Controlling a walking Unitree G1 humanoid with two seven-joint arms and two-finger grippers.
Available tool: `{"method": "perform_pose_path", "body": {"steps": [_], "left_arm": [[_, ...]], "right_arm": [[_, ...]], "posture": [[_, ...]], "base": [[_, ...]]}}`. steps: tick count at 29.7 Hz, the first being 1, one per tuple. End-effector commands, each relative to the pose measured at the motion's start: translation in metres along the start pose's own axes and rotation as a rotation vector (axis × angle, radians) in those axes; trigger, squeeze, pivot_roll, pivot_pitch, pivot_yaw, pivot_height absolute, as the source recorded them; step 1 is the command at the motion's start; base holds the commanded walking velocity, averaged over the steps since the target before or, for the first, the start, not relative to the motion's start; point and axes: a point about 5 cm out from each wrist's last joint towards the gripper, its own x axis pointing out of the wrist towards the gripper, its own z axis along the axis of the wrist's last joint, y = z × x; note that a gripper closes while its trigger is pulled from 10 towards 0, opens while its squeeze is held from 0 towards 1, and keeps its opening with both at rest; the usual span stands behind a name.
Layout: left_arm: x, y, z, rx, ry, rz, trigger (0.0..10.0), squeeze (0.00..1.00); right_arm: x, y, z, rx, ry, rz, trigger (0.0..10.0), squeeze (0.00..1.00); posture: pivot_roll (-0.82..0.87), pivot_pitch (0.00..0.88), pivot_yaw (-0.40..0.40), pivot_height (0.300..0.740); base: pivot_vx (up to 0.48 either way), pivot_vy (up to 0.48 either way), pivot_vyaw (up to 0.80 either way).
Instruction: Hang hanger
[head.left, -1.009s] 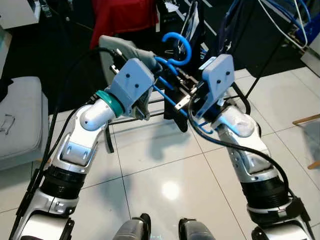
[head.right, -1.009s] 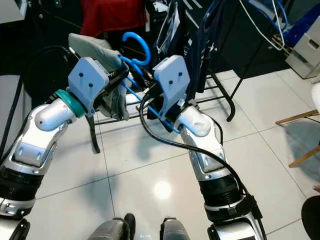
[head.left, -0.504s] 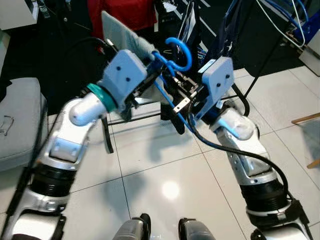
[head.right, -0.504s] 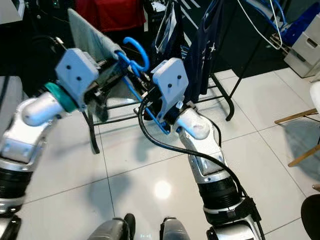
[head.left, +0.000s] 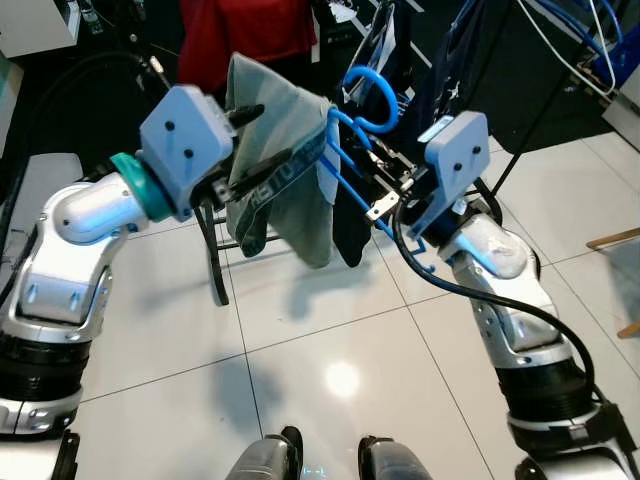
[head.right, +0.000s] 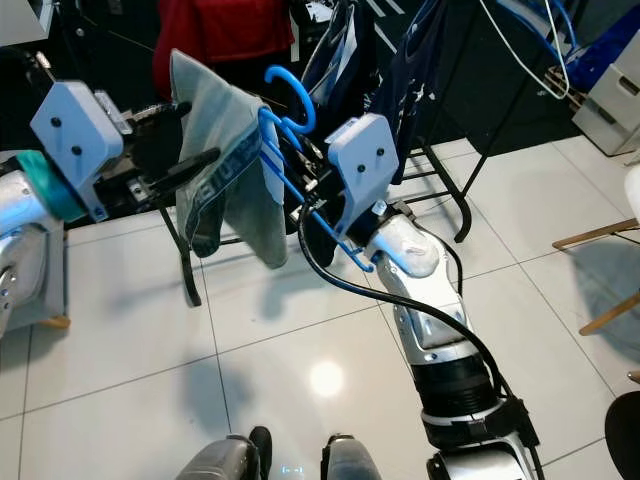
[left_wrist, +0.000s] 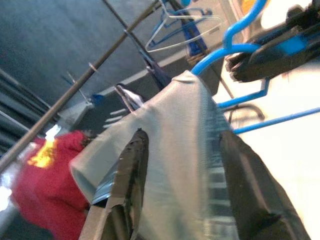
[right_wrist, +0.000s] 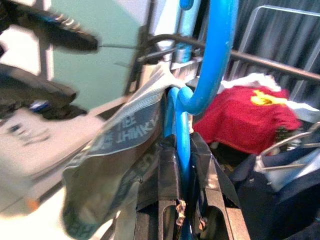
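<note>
Right pincer (head.left: 378, 203) gripping blue hanger (head.left: 345, 160) at frame centre, hook pointing up toward dark rack (head.left: 480, 190) behind. Left pincer (head.left: 262, 150), fingers spread wide, clear of grey garment (head.left: 285, 195) draping over hanger's left shoulder. Rail sitting beyond hook, upper frame.

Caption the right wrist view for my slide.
Right gripper clamps the blue hanger with a grey garment draped over it.

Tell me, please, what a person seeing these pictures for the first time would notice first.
Most striking is the bright blue hanger held up at the centre, the right gripper shut on it below its hook. A grey-green garment drapes from it toward the left gripper, whose open fingers are clear of the cloth. Behind hangs a red garment.
</note>
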Motion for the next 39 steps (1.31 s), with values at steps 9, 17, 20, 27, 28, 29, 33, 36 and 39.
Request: {"method": "perform_pose_path", "body": {"steps": [9,17,20,27,28,29,33,36,39], "left_arm": [[0.023,0.036,0.004,0.396,-0.012,-0.181,10.0,0.00],[0.018,0.038,-0.007,0.268,0.089,-0.502,10.0,0.00],[0.015,0.047,-0.006,0.159,0.099,-0.565,10.0,0.00],[0.031,0.076,0.001,0.108,0.033,-0.368,10.0,0.00],[0.033,0.085,0.002,0.111,0.027,-0.336,10.0,0.00],[0.031,0.090,0.001,0.104,0.032,-0.349,10.0,0.00],[0.028,0.092,0.000,0.098,0.040,-0.382,10.0,0.00],[0.017,0.097,0.004,0.058,0.046,-0.502,10.0,0.00],[0.009,0.097,0.003,0.103,0.085,-0.578,10.0,0.00]], "right_arm": [[-0.015,0.021,0.011,-0.029,0.001,0.171,10.0,0.00],[-0.016,0.028,0.017,-0.050,-0.011,0.200,10.0,0.00],[-0.018,0.028,0.016,-0.057,-0.004,0.202,10.0,0.00],[-0.020,0.031,0.015,-0.052,0.007,0.207,10.0,0.00],[-0.020,0.033,0.015,-0.049,0.010,0.208,10.0,0.00],[-0.021,0.034,0.015,-0.047,0.012,0.209,10.0,0.00],[-0.021,0.034,0.015,-0.046,0.013,0.210,10.0,0.00],[-0.021,0.033,0.015,-0.047,0.015,0.210,10.0,0.00],[-0.021,0.032,0.015,-0.048,0.013,0.208,10.0,0.00]], "posture": [[-0.06,0.116,0.110,0.740],[-0.06,0.113,0.126,0.740],[-0.06,0.113,0.126,0.740],[-0.06,0.108,0.132,0.740],[-0.06,0.108,0.132,0.740],[-0.06,0.106,0.132,0.740],[-0.06,0.107,0.132,0.740],[-0.06,0.103,0.129,0.740],[-0.06,0.102,0.126,0.740]], "base": [[0.000,0.000,0.00],[0.000,0.000,0.00],[0.000,0.000,0.00],[0.000,0.000,0.00],[0.000,0.000,0.00],[0.000,0.000,0.00],[0.000,0.000,0.00],[0.000,0.000,0.00],[0.000,0.000,0.00]]}}
